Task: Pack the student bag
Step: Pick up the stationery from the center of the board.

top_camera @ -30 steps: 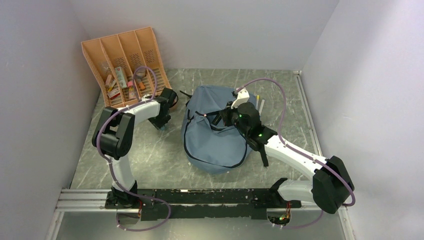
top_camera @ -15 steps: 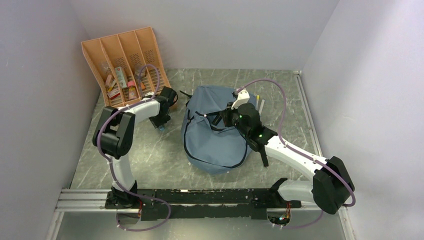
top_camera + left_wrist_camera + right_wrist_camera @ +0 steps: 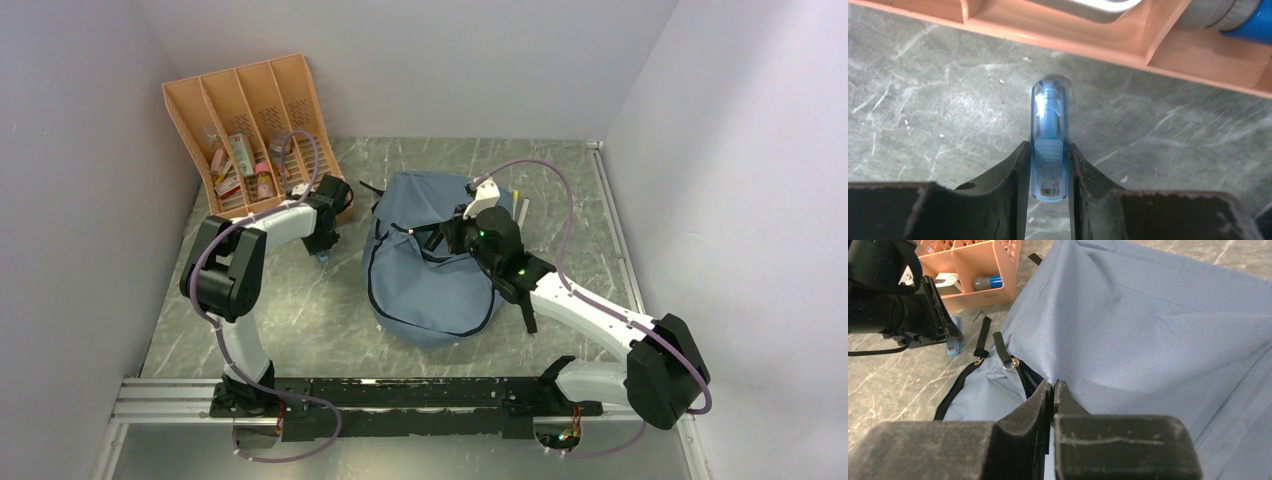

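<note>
Narrowing the left gripper (image 3: 1048, 150) since a second ago, now pinching the blue tube (image 3: 1049, 110) lying just below the orange rack (image 3: 250, 100) at upper left, likely readying it for the student bag (image 3: 430, 275) at frame centre, while clamping its zipper edge with the right gripper (image 3: 1053, 386).

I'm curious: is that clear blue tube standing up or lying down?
Lying down: the clear blue plastic tube rests flat on the grey table.

Even soft light, faint shadows, sharp focus
</note>
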